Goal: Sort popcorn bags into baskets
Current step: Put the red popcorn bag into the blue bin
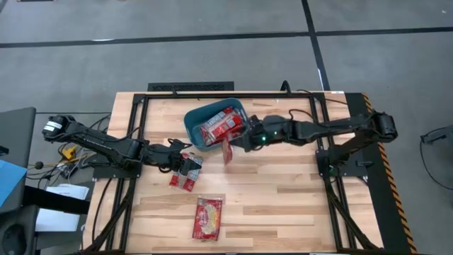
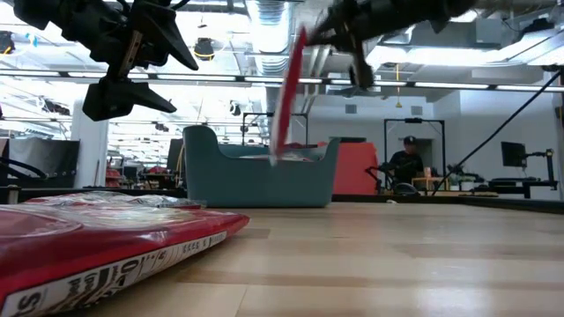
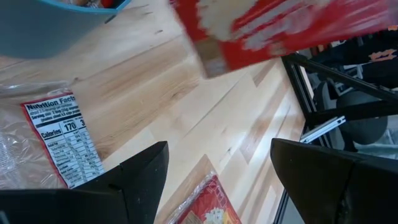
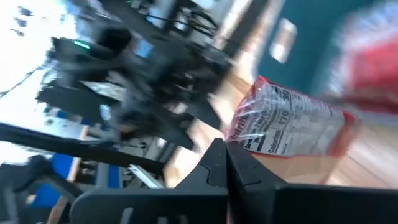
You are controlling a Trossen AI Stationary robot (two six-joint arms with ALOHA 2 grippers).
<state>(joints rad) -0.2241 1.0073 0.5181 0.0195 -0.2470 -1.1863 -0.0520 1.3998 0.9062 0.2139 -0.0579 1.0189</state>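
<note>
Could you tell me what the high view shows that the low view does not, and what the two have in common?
Only the high view shows packets inside the tub. Only the low view shows the room behind, with a person seated there. Both show a bag at the table's front, the open left gripper, the tub and the right gripper shut on a hanging bag beside it.

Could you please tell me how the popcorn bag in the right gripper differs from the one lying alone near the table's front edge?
The held bag hangs on edge in the shut right gripper, beside the basket. The front bag lies flat on the table, untouched. Both are red packets.
</note>
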